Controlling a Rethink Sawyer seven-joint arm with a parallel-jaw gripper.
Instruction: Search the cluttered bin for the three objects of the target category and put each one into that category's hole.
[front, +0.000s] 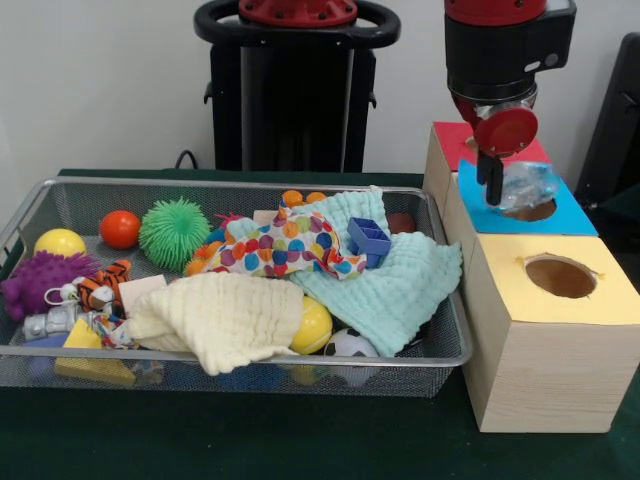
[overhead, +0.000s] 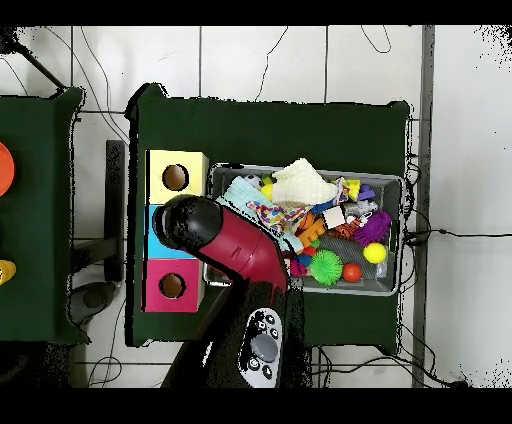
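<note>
My gripper (front: 492, 192) hangs over the blue-topped wooden box (front: 570, 215), right at its hole. A clear plastic water bottle (front: 528, 184) sits against the gripper, on the right in the front view, just above that hole; whether it is gripped I cannot tell. The wire mesh bin (front: 240, 360) lies to the left, full of clutter; no other bottle shows among the cloths and toys. In the overhead view the arm's head (overhead: 187, 224) covers the gripper, the bottle and most of the blue box (overhead: 155, 247); the bin (overhead: 394, 180) lies to its right.
A yellow-topped box (front: 560, 300) with an open hole stands nearest the camera and a red-topped box (front: 455, 140) behind the blue one. The bin holds a cream cloth (front: 225, 318), a mint cloth (front: 400, 280), a dotted cloth (front: 285, 245), a green spiky ball (front: 173, 232) and other balls.
</note>
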